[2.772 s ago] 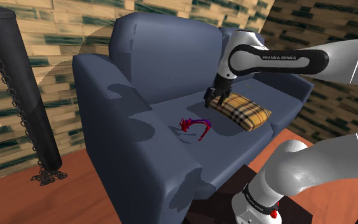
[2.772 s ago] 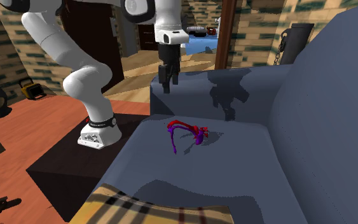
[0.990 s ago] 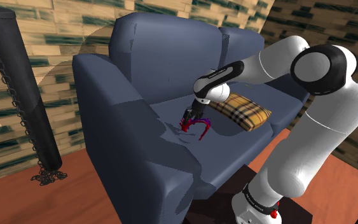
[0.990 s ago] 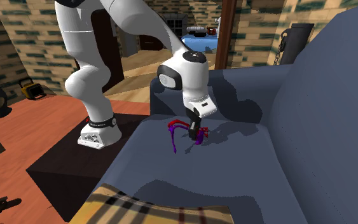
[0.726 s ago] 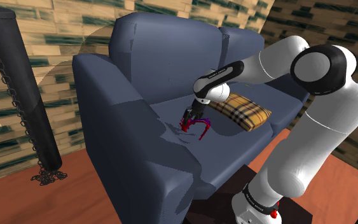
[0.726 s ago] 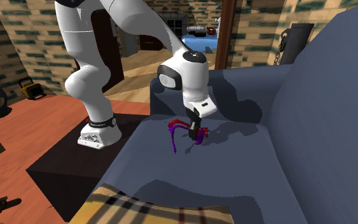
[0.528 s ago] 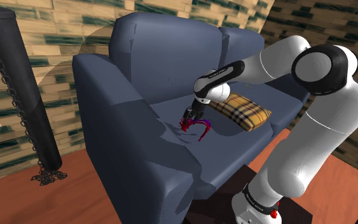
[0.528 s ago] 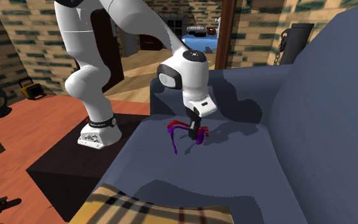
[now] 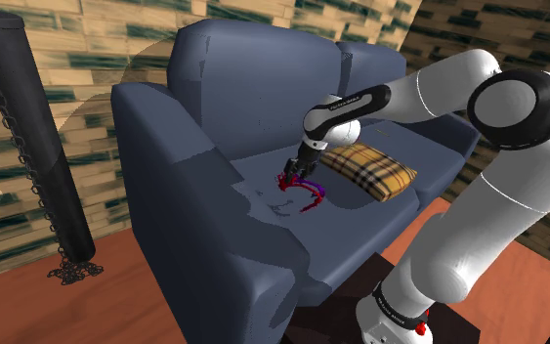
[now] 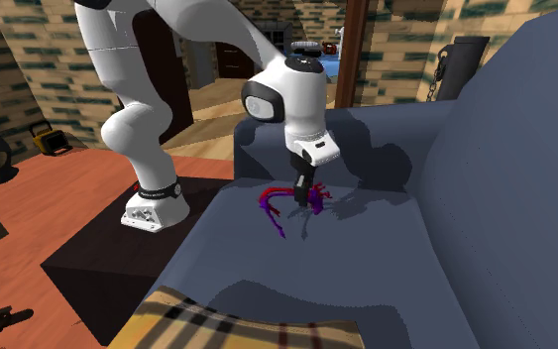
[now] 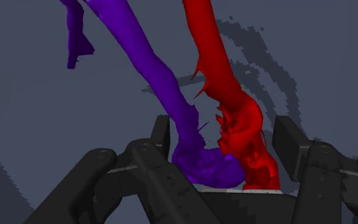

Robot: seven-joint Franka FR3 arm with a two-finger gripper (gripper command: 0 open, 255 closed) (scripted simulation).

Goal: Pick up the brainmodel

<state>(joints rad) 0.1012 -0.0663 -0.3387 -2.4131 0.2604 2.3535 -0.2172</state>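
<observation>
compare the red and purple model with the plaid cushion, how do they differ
The model is thin, branching strands in red and purple; the plaid cushion is a flat tan pad. The model is clasped in the pincer; the cushion lies untouched on the seat. The model is smaller than the cushion. Both are over the blue sofa.

Your arm [image 9: 429, 93] rises from its base [image 9: 398, 311] at the shoulder view's lower right, bends sharply at the elbow [image 9: 513, 98] and reaches toward that view's left with the forearm nearly level. The wrist [image 9: 327, 121] turns downward, so your gripper [image 9: 295, 176] points down and a little to the left. In the wrist view the two black fingers [image 11: 161, 135] stand slightly apart and clasp the brain model [image 11: 225, 159] between them.
</observation>
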